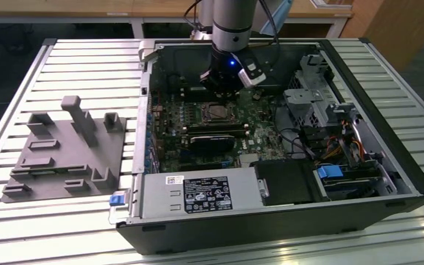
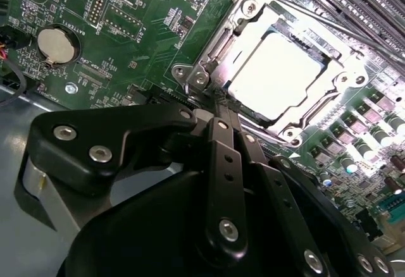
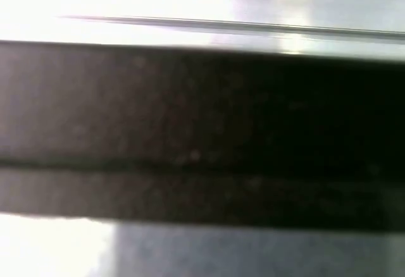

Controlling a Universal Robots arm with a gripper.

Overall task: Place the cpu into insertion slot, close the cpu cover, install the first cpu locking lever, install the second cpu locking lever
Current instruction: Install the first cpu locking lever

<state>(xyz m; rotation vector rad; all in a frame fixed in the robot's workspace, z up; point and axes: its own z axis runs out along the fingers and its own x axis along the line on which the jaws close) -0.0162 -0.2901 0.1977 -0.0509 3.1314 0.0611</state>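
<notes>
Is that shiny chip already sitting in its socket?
Yes: the cpu lies flat inside the insertion slot, framed by the cpu cover.

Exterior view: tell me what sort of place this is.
Probably a robotics lab or test bench for computer assembly. An open PC case lies on a slatted metal table, a grey fixture sits beside it, and the arm's tool hangs over the motherboard.

Closed fingers (image 2: 218, 109) beside covered cpu (image 2: 278, 78)

Nothing reads clearly: fine white lettering on the green motherboard (image 2: 126, 62), printed labels on the power supply (image 1: 197, 212).
</notes>
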